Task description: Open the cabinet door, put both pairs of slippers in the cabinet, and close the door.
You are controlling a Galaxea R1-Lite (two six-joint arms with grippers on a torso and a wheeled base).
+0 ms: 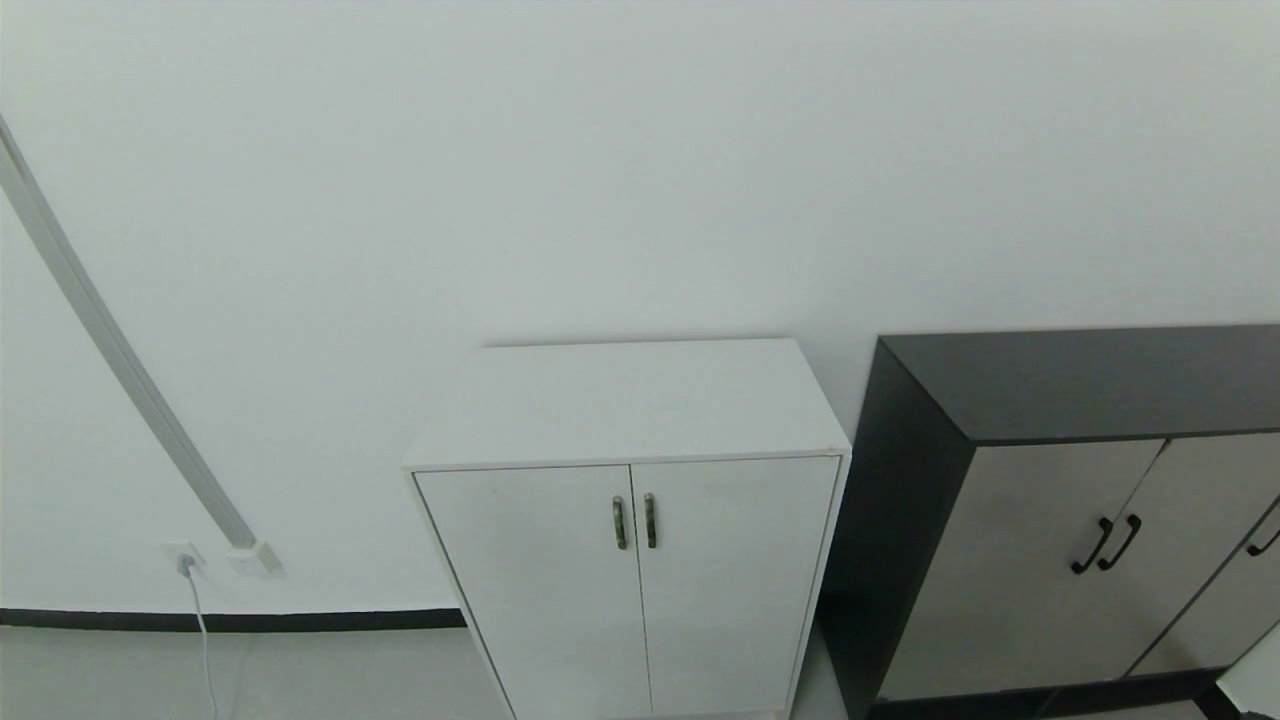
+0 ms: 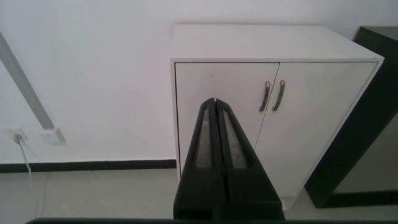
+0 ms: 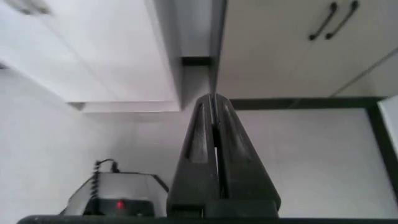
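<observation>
A white two-door cabinet (image 1: 630, 560) stands against the wall with both doors closed; two metal handles (image 1: 634, 521) sit side by side at the middle seam. In the left wrist view the same cabinet (image 2: 273, 106) faces my left gripper (image 2: 215, 102), which is shut with nothing in it and held some way in front of the left door. My right gripper (image 3: 214, 99) is shut and empty, high above the floor, in front of the gap between the white cabinet (image 3: 118, 56) and the dark cabinet (image 3: 298, 50).
A black cabinet (image 1: 1060, 500) with grey doors and black handles stands right of the white one. A wall socket with a plugged cable (image 1: 185, 565) and a slanted cable duct (image 1: 110, 340) are on the wall at the left. A grey device with a red light (image 3: 115, 196) lies on the floor.
</observation>
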